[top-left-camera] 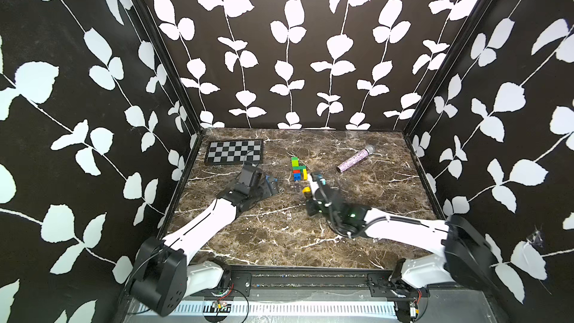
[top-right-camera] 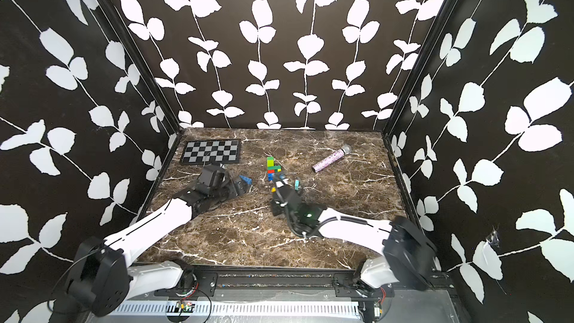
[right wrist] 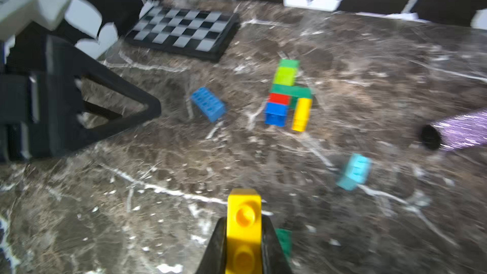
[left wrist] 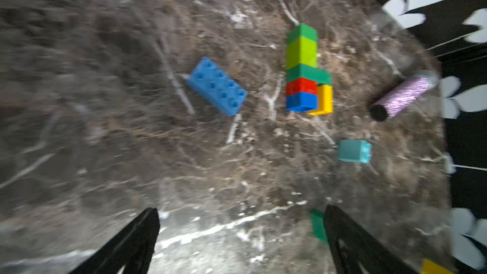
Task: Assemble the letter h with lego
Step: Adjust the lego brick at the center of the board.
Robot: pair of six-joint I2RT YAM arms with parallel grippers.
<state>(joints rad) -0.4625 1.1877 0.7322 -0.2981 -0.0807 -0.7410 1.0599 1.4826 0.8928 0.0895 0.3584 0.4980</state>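
- The yellow brick (right wrist: 244,222) is sitting closest to the right wrist lens, studs facing it, and the right gripper (right wrist: 243,235) is clenching it by its two flat sides
- The half-built letter (right wrist: 286,96) is lying flat on the marble table (right wrist: 158,206) ahead of that gripper, with green, lime, dark green, red and blue making up the stem and a yellow piece forming the short leg under the dark green crossbar
- The left gripper (left wrist: 241,220) is standing released, jaws wide apart and empty, near the long blue brick (left wrist: 217,85), which is lying loose beside the letter without touching it
- A light blue brick (left wrist: 354,151) is lying loose on the far side of the letter from the long blue brick, a loose dark green brick (right wrist: 284,241) is lying just beside the right gripper, and the glittery microphone (left wrist: 403,94) and chequered board (right wrist: 181,31) are lying well off to the sides
- As I judge it, the right arm is carrying the yellow brick toward the letter, though I cannot tell which end it is meant for
- Doing this well is calling for squaring the studs to the receiving brick before pressing, and coming in low and slowly, since the letter is resting unfixed and a skewed push is likely to slide or twist it
- The empty left gripper is looking well placed to brace the stem from the opposite side during the press
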